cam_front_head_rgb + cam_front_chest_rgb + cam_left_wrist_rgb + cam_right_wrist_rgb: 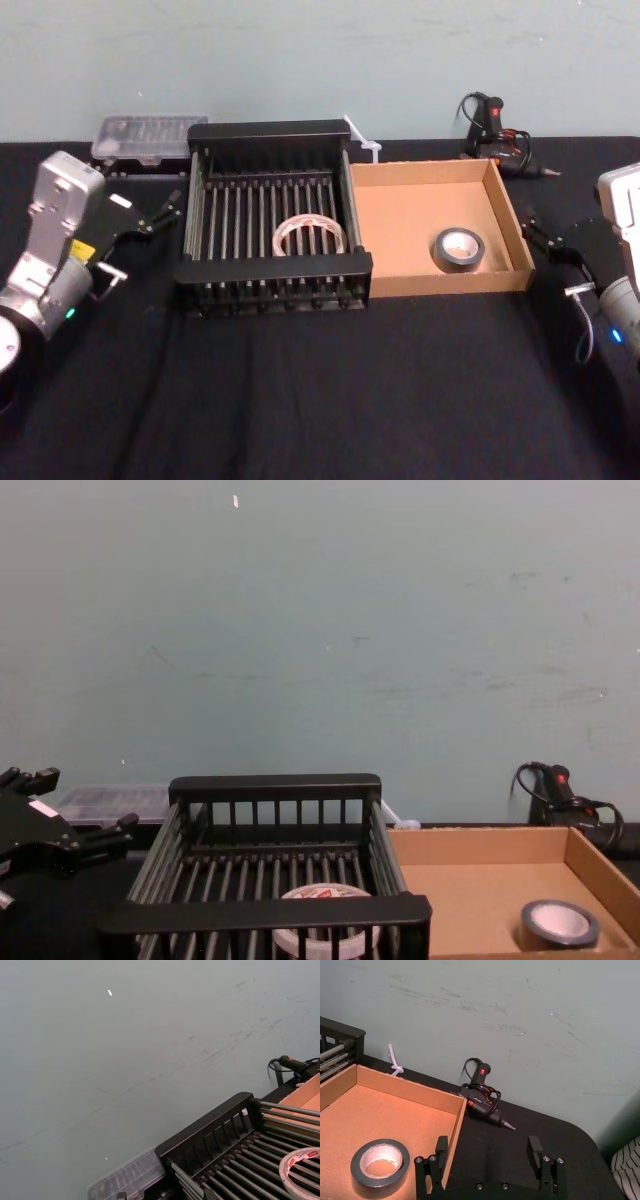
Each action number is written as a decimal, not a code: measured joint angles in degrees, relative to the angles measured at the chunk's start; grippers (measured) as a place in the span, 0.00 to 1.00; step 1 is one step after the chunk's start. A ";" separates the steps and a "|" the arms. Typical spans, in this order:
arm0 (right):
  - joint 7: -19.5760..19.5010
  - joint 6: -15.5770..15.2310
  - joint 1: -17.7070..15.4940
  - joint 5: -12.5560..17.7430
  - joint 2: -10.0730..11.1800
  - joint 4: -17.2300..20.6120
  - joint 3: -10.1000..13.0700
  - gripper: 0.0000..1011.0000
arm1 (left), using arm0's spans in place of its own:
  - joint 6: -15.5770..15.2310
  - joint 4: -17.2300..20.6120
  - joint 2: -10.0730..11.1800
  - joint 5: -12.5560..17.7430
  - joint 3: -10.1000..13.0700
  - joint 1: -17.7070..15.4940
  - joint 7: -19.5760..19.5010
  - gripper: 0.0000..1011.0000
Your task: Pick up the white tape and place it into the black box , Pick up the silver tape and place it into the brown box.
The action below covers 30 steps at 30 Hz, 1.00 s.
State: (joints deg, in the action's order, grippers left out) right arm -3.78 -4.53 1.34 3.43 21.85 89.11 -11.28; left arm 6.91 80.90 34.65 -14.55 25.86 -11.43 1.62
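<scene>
Judged from how things lie, both halves of the job look done. In the head view the white roll of tape with red markings (310, 237) lies flat on the slatted floor of the black rectangular slatted basket (270, 131). It sits at the centre of the frame, toward the basket's near right part. In the chest view it is low in the frame, behind the basket's front rim.

The dull grey-silver roll of tape (459, 250) lies flat inside the shallow tan-brown cardboard tray (424, 172), right of centre in the head view. It is in the tray's near right part, close to the walls but apart from them. Basket and tray stand side by side, touching or very nearly so; I cannot tell which.

The left gripper (160, 212) sits at the left of the frame, just beside the basket's left wall, with its fingers apart and nothing between them. The right gripper (535, 232) sits at the right edge, just outside the tray's right wall. Its own wrist view shows the fingers spread wide and empty — the grey-silver roll lies on the far side of the tray wall from them.

Each roll is in the container the task names for it, so no pick or place seems left — at most the arms could draw back over the black cloth-covered table (320, 400).
</scene>
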 joint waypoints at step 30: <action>0.08 -0.05 0.08 0.00 0.06 0.00 -0.08 0.99 | 0.00 0.00 0.00 0.00 0.00 0.00 0.00 0.99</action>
State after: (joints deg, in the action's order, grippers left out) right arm -3.69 -4.59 1.42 3.43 21.91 89.11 -11.35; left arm 6.91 80.90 34.65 -14.55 25.86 -11.43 1.62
